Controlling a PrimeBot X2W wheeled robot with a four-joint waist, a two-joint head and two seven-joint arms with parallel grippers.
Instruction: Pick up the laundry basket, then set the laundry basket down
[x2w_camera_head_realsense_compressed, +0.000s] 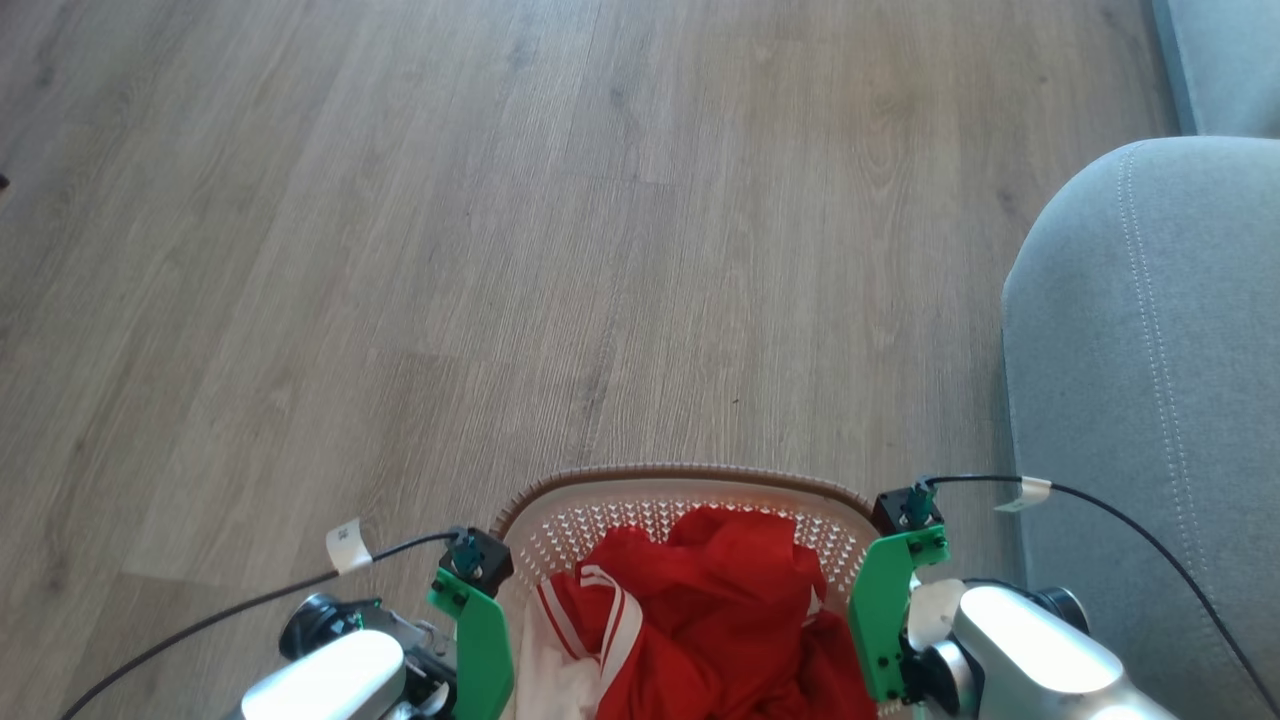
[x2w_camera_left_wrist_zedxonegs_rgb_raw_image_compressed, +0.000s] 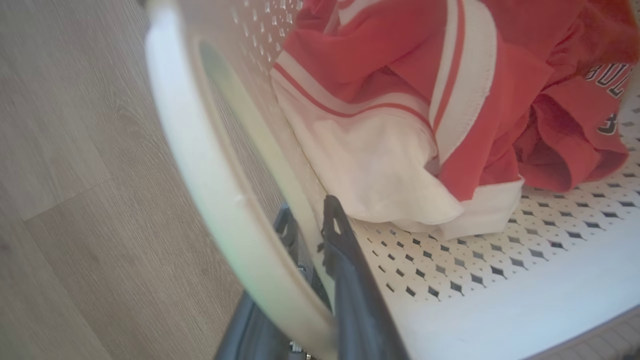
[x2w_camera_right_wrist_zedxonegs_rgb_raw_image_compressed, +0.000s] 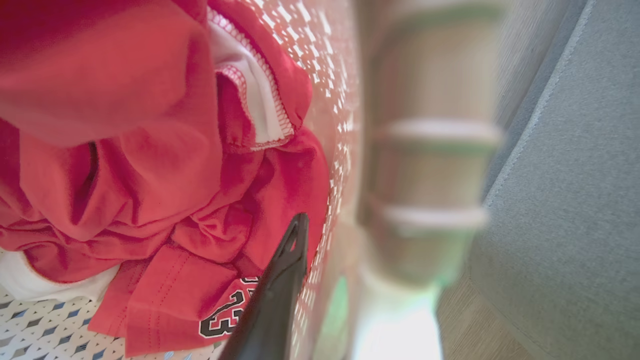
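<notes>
Where the left gripper (x2w_camera_left_wrist_zedxonegs_rgb_raw_image_compressed: 306, 222) meets the laundry basket (x2w_camera_left_wrist_zedxonegs_rgb_raw_image_compressed: 200, 165), its two dark fingers stand either side of the white side wall at the handle, one inside and one outside, pinching it. Just past the inner finger (x2w_camera_left_wrist_zedxonegs_rgb_raw_image_compressed: 350, 280), a red and white garment (x2w_camera_left_wrist_zedxonegs_rgb_raw_image_compressed: 400, 110) lies on the perforated bottom and touches the wall. The right gripper (x2w_camera_right_wrist_zedxonegs_rgb_raw_image_compressed: 320, 235) shows one finger (x2w_camera_right_wrist_zedxonegs_rgb_raw_image_compressed: 282, 285) inside the opposite wall, against red cloth with black numerals. Its other finger is hidden behind the blurred handle, so I cannot tell whether it pinches. The basket sits between the two wrists, its brown rim curving ahead of them. Outward of the left gripper, and ahead of the rim, bare wood-look floor (x2w_camera_head_realsense_compressed: 450, 250) runs wide and open. Outward of the right gripper a grey sofa (x2w_camera_head_realsense_compressed: 1140, 400) stands near, leaving a narrow strip of floor. Thin black cables (x2w_camera_head_realsense_compressed: 240, 605) trail outward from each wrist.
</notes>
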